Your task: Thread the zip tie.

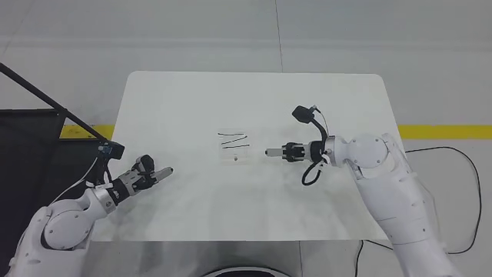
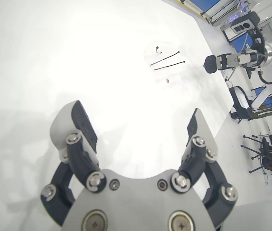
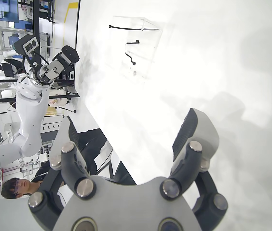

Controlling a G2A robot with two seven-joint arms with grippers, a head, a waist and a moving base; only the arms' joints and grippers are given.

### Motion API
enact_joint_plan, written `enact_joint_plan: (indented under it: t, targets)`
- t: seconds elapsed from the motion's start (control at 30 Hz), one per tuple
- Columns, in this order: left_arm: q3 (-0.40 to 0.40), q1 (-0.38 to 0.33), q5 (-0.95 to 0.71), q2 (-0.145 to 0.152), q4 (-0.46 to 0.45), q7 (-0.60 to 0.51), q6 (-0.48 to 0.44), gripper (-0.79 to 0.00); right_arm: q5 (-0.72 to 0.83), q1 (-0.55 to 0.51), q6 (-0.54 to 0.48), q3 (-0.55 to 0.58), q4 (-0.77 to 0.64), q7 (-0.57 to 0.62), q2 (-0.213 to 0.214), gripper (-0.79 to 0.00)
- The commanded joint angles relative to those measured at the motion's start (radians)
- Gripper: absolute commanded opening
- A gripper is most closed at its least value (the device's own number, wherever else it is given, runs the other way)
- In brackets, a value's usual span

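Three zip ties lie between the left gripper and right gripper, both with jaws apart.

Left tool and right tool well apart, tips toward each other, seemingly low (jaws spread wide).

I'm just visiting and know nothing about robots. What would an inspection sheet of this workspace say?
surface: white table with rounded corners
job's things: black zip ties lying on a clear tray, ungripped
clutter: tiny speck on the tray, too small to identify
grippers: left gripper and right gripper either side of the tray, jaws open, empty
cables: black cable looped at the right wrist
surroundings: grey floor, yellow line, black panel beside the table
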Motion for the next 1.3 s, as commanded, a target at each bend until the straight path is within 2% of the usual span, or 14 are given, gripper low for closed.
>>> enact_joint_plan:
  t: [0.0,0.17,0.27,0.47,0.63,0.77,0.9,1.03,1.1,1.13,1.17,1.2,1.27]
  targets:
    - [0.000,0.000,0.000,0.000,0.000,0.000,0.000,0.000,0.000,0.000,0.000,0.000,0.000,0.000,0.000,0.000]
    - [0.007,0.003,-0.013,-0.001,-0.002,0.005,0.003,0.000,0.000,-0.003,0.002,0.000,0.000,-0.008,0.000,0.000]
    - [0.017,0.005,-0.066,0.002,-0.003,-0.018,-0.009,0.000,-0.011,0.001,0.088,-0.029,-0.001,-0.073,-0.008,0.000]
    - [0.030,-0.021,-0.209,0.012,0.025,-0.133,-0.022,0.000,-0.017,0.102,0.214,-0.126,0.056,-0.140,-0.039,0.000]
    - [0.038,-0.047,-0.308,0.022,0.055,-0.215,-0.030,0.000,-0.057,0.188,0.269,-0.216,0.126,-0.196,-0.068,0.000]
    - [0.033,-0.064,-0.385,0.029,0.077,-0.259,-0.025,0.000,-0.106,0.237,0.313,-0.291,0.164,-0.241,-0.093,0.000]
    - [0.030,-0.068,-0.394,0.031,0.082,-0.263,-0.021,0.000,-0.137,0.272,0.350,-0.348,0.192,-0.272,-0.117,-0.006]
    - [0.030,-0.068,-0.394,0.031,0.082,-0.263,-0.021,0.000,-0.148,0.300,0.372,-0.387,0.224,-0.288,-0.137,-0.135]
    - [0.030,-0.068,-0.394,0.031,0.082,-0.263,-0.021,0.000,-0.145,0.309,0.376,-0.398,0.238,-0.295,-0.146,-0.129]
    - [0.030,-0.068,-0.394,0.031,0.082,-0.263,-0.021,0.000,-0.147,0.314,0.375,-0.403,0.245,-0.296,-0.149,-0.234]
    - [0.030,-0.068,-0.394,0.031,0.082,-0.263,-0.021,0.000,-0.147,0.317,0.373,-0.407,0.252,-0.298,-0.152,-0.299]
    - [0.030,-0.068,-0.394,0.031,0.082,-0.263,-0.021,0.000,-0.145,0.320,0.370,-0.410,0.259,-0.298,-0.155,-0.308]
    - [0.030,-0.068,-0.394,0.031,0.082,-0.263,-0.021,0.000,-0.144,0.324,0.365,-0.416,0.271,-0.298,-0.161,-0.277]
